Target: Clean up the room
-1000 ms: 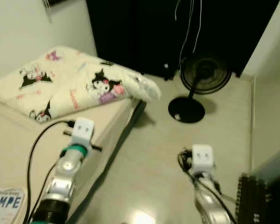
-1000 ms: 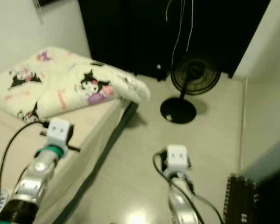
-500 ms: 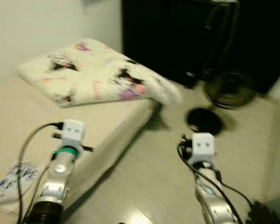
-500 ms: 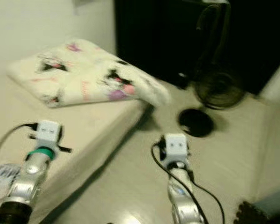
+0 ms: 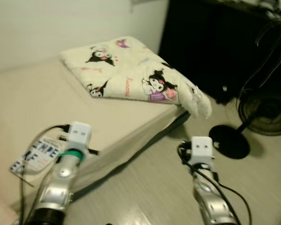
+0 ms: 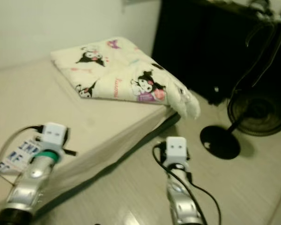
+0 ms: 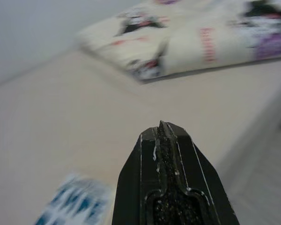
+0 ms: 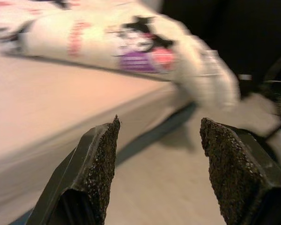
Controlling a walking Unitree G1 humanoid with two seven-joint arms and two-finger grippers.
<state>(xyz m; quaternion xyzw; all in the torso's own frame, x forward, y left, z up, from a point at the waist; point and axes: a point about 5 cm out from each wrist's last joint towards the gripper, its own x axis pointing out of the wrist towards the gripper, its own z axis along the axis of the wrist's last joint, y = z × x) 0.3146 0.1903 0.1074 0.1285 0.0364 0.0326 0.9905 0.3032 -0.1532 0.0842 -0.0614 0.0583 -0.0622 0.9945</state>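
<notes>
Head views: one bed with a beige sheet occupies the robot's left. One folded blanket with cartoon prints lies on the bed's far part, one corner hanging over the edge toward the floor. One printed packet with blue lettering lies flat on the bed's near part, just beside the left arm. One black standing fan stands on the floor at the right, its round base near the blanket's overhanging corner. A dark curtain or cabinet closes the background; which of the two cannot be told.

The head views show both silver arms from above, each ending in a white wrist block, but not the fingertips. The wrist views supply these.

Left wrist view: the left gripper has its jaws clenched, the two black fingers pressed together with nothing between them. It hangs above the sheet, with the packet at the near edge and the blanket beyond.

Right wrist view: the right gripper has its jaws released, fingers well apart, empty. It is above the floor beside the bed's edge, facing the blanket's hanging corner. This picture is blurred.
</notes>
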